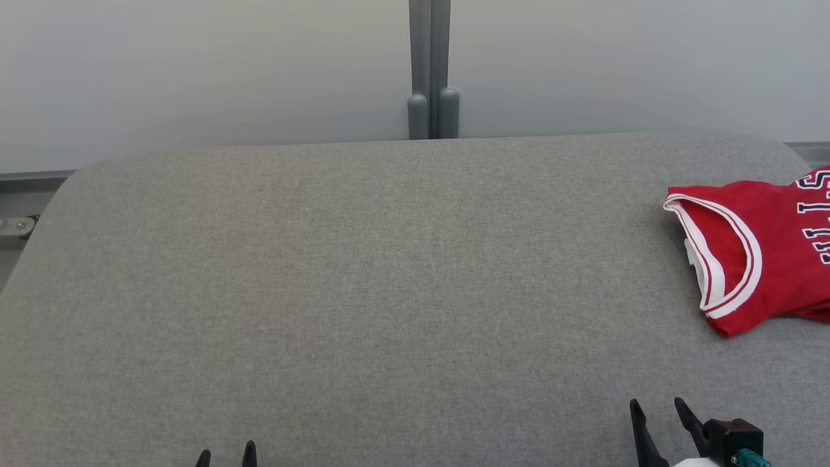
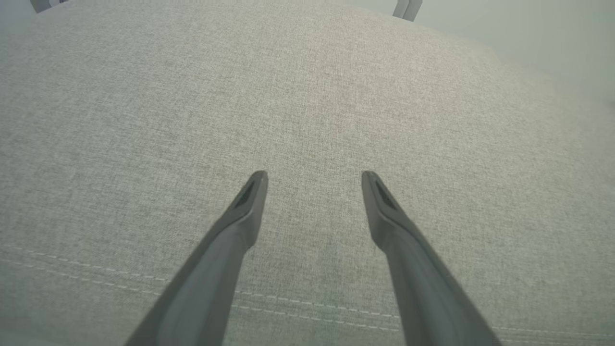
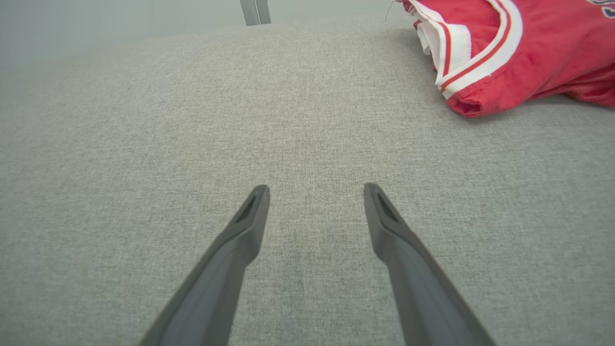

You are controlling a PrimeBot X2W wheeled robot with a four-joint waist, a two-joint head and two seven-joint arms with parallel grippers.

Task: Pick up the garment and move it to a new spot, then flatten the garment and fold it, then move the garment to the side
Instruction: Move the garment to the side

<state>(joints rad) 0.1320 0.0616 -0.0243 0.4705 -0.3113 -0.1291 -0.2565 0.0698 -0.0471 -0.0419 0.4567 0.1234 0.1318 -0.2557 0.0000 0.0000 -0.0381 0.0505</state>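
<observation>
A: Where is the garment (image 1: 758, 246)?

B: It lies at the far right of the bench (image 1: 363, 272). The picture edge cuts it, so I cannot tell its long axis.

A: Which arm is nearer?

B: The right gripper (image 1: 657, 407). The garment is ahead of it, slightly to the right. The left gripper (image 1: 227, 452) is well apart. Both are released and hold nothing.

Bare test bay, lab-like — grey fabric-covered table (image 1: 363, 292), plain pale partition panels (image 1: 194, 71).

The garment (image 1: 778, 272) lies rightward on the padded surface (image 1: 363, 292), a wall (image 1: 194, 65) behind.
</observation>
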